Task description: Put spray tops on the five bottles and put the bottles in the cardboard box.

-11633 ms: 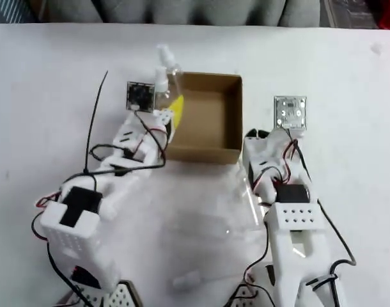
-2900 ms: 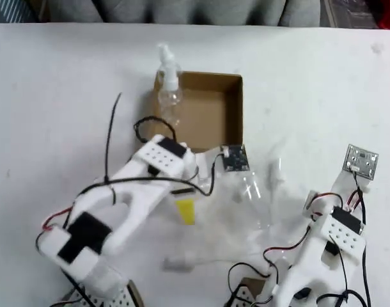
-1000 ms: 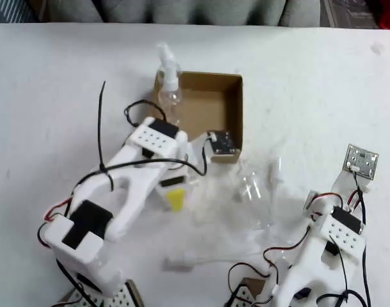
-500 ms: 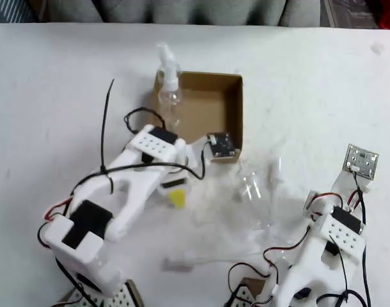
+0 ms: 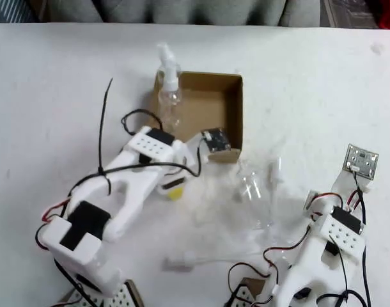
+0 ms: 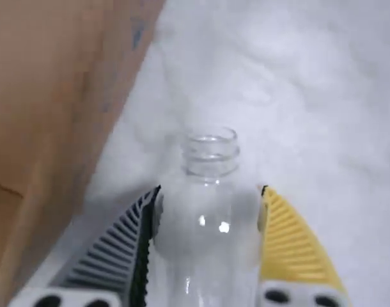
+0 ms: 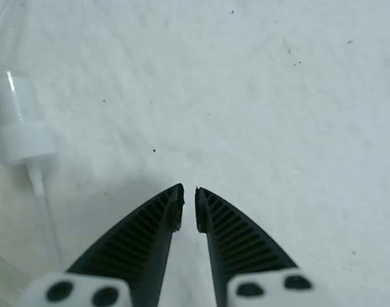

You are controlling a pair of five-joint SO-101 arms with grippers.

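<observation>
- High view: table [image 5: 323,77] carried the cardboard box [image 5: 211,112], open side up, floor mostly bare.
- Left gripper [image 6: 209,192] sat near the box's near left corner, fingers pressed on both sides of an uncapped bottle [image 6: 211,153] with its neck bare.
- Right gripper [image 7: 188,195] hung over bare table, well apart from the box, fingers nearly together and holding nothing.
- Two capped bottles lay along the box's left side.
- Loose bottles [image 5: 249,188] lay heaped between the arms, too clear to count.
- Spray top [image 7: 25,134] lay near the right gripper, and a second spray top [image 5: 182,262] lay toward the near edge.
- Step, as judged: two bottles were done and the next was gripped and waiting for its top.
- Next move likely needed the right fingers opened, the nearby spray top picked up, and its tube lined up with the bare neck.
</observation>
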